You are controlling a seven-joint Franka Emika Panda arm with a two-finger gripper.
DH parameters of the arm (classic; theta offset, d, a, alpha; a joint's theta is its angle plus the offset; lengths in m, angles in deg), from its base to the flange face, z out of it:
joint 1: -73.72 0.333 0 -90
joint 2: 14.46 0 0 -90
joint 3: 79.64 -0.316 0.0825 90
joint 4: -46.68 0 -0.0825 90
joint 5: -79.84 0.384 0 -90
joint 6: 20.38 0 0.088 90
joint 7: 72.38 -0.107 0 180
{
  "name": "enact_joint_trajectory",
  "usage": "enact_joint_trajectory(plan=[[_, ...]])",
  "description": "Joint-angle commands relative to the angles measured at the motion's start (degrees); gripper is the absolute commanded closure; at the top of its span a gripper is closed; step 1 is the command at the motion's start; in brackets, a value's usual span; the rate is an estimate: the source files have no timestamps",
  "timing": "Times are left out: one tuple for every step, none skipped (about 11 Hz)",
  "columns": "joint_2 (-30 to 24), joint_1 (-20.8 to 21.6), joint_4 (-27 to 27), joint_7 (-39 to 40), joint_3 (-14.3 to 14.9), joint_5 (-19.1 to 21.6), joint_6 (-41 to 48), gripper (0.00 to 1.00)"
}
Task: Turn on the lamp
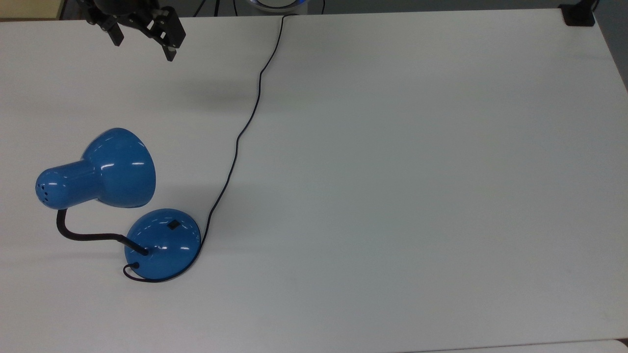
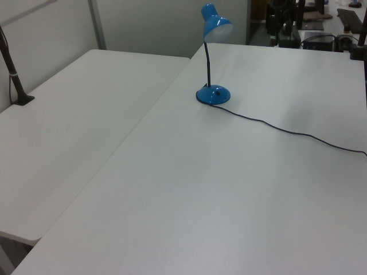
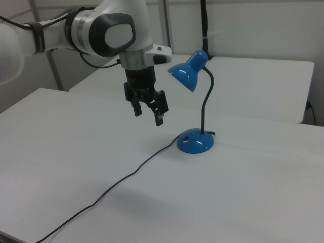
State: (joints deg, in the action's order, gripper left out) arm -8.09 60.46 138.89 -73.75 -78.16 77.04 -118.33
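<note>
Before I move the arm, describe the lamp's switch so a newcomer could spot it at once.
Start at the white table and find the blue lamp near the top view's left edge. Follow its black neck down to the round domed base. The switch is the small black rectangle on top of that glossy blue dome.

lamp (image 1: 117, 169): glossy blue shade and base, black neck, black switch (image 1: 173, 225), thin black cord (image 1: 245, 127). desk (image 1: 417, 171) plain white. arm (image 3: 101, 30) white/grey, gripper (image 3: 148, 112) black.
</note>
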Motion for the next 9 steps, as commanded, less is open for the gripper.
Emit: enact_joint_trajectory(plan=[[-0.6, 0.2, 0.5, 0.0, 0.3, -0.9, -0.1, 0.0], [-0.6, 0.2, 0.5, -0.1, 0.3, -0.9, -0.1, 0.0], [-0.7, 0.0, 0.5, 0.1, 0.4, -0.8, -0.1, 0.0], [-0.7, 0.0, 0.4, 0.0, 0.4, -0.6, -0.2, 0.0], [-0.7, -0.1, 0.4, 0.0, 0.4, -0.5, -0.2, 0.0], [-0.7, 0.0, 0.4, 0.0, 0.5, -0.4, -0.1, 0.0], [-0.7, 0.0, 0.4, 0.0, 0.5, -0.3, -0.1, 0.0], [-0.7, 0.0, 0.4, 0.1, 0.6, -0.3, -0.1, 0.0], [-0.8, 0.0, 0.4, 0.2, 0.6, -0.3, -0.1, 0.0]])
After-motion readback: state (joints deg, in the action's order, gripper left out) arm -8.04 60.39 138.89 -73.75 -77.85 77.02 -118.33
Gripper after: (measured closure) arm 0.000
